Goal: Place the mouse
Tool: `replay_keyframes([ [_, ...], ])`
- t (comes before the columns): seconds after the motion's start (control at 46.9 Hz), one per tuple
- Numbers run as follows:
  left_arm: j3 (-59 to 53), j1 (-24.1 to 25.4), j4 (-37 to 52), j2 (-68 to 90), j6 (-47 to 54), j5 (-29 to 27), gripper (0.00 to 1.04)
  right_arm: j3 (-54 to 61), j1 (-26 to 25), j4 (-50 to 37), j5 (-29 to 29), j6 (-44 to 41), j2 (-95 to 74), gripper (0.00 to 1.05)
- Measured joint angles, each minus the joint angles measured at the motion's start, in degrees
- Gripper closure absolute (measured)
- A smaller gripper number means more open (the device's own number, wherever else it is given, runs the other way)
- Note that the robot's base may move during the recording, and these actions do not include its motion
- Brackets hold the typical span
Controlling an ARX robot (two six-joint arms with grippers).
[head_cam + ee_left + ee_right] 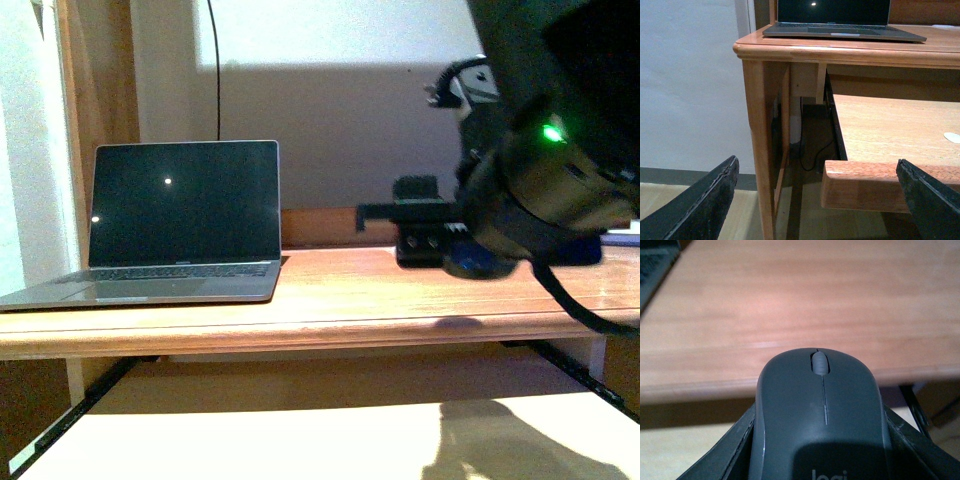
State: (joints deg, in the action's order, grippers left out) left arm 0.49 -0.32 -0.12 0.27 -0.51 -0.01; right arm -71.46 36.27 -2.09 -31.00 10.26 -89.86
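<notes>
In the right wrist view the dark grey mouse (820, 410) fills the lower middle, scroll wheel up and the pale "logi" logo at the bottom edge. My right gripper (820, 455) is shut on it, with a black finger (735, 450) pressed against each side. The mouse hangs above the front edge of the wooden desk top (790, 305). In the front view the right arm (540, 170) reaches over the desk's right part, and the mouse is hard to make out there. My left gripper (815, 200) is open and holds nothing, low in front of the pull-out shelf (865, 185).
An open laptop (180, 225) with a dark screen stands on the left of the desk (330, 300). The pull-out shelf (300, 440) extends below the desk. A small white item (952, 137) lies on it. A cable (815, 155) hangs under the desk beside the desk leg (757, 140).
</notes>
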Motion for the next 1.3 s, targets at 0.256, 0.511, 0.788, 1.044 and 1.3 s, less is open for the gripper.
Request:
replay_keyframes([
  [0.256, 0.0, 0.0, 0.0, 0.0, 0.0, 0.0, 0.08, -19.1, 1.8, 4.8, -1.3, -1.2, -15.2, 0.48],
  [0.511, 0.0, 0.0, 0.0, 0.0, 0.0, 0.0, 0.08, -38.5, 2.9, 10.3, -5.2, -1.3, -31.4, 0.48],
  [0.788, 0.0, 0.0, 0.0, 0.0, 0.0, 0.0, 0.08, -49.2, 2.1, 13.6, -8.4, -1.0, -40.8, 0.48],
  [1.044, 0.0, 0.0, 0.0, 0.0, 0.0, 0.0, 0.08, -50.3, 1.1, 8.9, -10.0, -2.1, -42.8, 0.14],
  [1.3, 0.0, 0.0, 0.0, 0.0, 0.0, 0.0, 0.08, -22.1, -2.4, -11.2, 5.0, -1.4, -19.8, 0.07],
])
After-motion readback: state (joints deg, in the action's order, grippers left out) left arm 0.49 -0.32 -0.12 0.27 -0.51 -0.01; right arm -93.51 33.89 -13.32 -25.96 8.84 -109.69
